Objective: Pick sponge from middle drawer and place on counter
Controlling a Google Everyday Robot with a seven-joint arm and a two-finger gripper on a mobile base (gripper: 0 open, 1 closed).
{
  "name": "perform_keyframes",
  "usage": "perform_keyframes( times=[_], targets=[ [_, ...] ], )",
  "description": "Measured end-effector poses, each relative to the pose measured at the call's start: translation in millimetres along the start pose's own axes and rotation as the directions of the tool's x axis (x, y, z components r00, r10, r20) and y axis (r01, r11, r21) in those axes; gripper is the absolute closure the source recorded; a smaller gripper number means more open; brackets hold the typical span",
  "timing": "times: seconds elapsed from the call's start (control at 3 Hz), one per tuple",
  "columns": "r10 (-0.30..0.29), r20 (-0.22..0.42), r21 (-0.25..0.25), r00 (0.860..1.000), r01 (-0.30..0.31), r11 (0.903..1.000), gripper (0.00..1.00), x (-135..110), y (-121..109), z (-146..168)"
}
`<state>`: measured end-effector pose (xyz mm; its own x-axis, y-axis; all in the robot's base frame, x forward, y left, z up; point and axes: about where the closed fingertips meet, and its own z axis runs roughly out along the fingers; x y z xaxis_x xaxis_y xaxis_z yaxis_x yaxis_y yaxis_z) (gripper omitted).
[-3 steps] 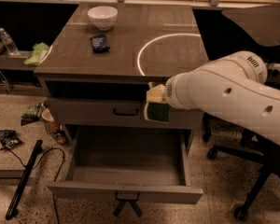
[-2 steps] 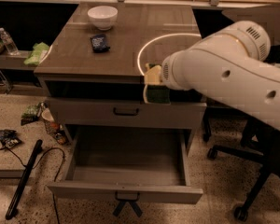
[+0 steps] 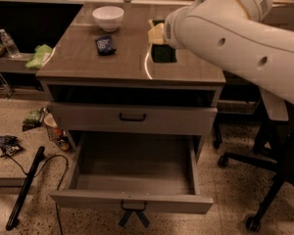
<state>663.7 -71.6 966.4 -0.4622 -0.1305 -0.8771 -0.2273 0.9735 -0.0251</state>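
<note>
The sponge (image 3: pixel 156 34), yellow with a dark green face, hangs just above the middle right of the grey-brown counter (image 3: pixel 88 62). It is beside the bright curved line (image 3: pixel 146 68). My gripper (image 3: pixel 160 41) sits at the end of the large white arm (image 3: pixel 225 28), which reaches in from the upper right. It is shut on the sponge, and the arm hides most of it. The pulled-out drawer (image 3: pixel 132 199) below is empty inside.
A white bowl (image 3: pixel 108 17) and a dark blue snack packet (image 3: pixel 105 44) lie on the counter's back left. A light green cloth (image 3: pixel 39 56) and a bottle (image 3: pixel 9 43) are on the left side shelf. Office chair legs (image 3: pixel 257 180) stand at right. Litter and a black stick (image 3: pixel 24 190) lie on the floor at left.
The arm has risen and swung back from the cabinet front, carrying the sponge from about counter-top height to above the counter's top.
</note>
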Motion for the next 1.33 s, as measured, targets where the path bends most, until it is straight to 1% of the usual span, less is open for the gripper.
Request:
perform_keyframes(
  times=[0.33,0.67,1.0,1.33],
  targets=[
    [-0.004,0.057,-0.014,0.998,0.005,0.9999,1.00,-30,-3,30],
    [-0.002,0.044,-0.036,0.999,0.004,0.9993,0.85,-41,-4,73],
    [0.005,-0.066,-0.058,0.998,-0.009,0.9983,0.54,-34,-6,131],
    [0.033,-0.149,-0.045,0.988,-0.040,0.9982,0.23,-22,-19,162]
  ],
)
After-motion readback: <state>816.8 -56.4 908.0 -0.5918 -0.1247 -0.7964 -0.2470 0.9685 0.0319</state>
